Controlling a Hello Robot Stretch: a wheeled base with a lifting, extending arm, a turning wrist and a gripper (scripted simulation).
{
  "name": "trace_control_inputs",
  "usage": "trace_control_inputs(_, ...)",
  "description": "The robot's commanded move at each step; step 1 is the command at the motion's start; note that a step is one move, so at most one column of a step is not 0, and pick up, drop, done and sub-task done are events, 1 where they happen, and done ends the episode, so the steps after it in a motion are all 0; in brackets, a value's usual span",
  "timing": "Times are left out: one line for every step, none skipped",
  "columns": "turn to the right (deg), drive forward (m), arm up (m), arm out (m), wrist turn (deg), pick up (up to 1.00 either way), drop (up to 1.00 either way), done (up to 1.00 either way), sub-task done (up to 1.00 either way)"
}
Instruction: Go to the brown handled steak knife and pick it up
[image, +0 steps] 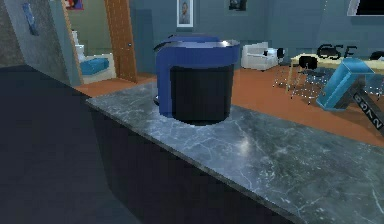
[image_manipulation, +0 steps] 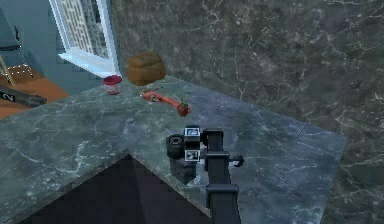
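Note:
On the dark marble countertop (image_manipulation: 90, 140) lies a thin reddish-brown thing (image_manipulation: 165, 99) that may be the knife, near the marble wall. The arm rises from the bottom edge of the arm side view, and my gripper (image_manipulation: 177, 152) sits at its far end, left of the two white squares. The reddish-brown thing lies farther out from it on the counter. The gripper's far end is hard to make out, so I cannot tell whether it holds anything.
A brown loaf-like lump (image_manipulation: 146, 67) and a small red cup (image_manipulation: 112, 83) stand by the window (image_manipulation: 85, 35). A marble wall (image_manipulation: 260, 60) backs the counter. A large blue and black appliance (image: 196, 80) stands on the counter (image: 260, 150). Beyond it are a doorway (image: 95, 45), a white sofa (image: 258, 55) and chairs (image: 305, 75).

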Motion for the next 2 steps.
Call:
trace_control_inputs(0.0,0.00,0.00,0.00,0.0,1.00,0.00,0.00,0.00)
trace_control_inputs(0.0,0.00,0.10,0.00,0.0,0.00,0.00,0.00,0.00)
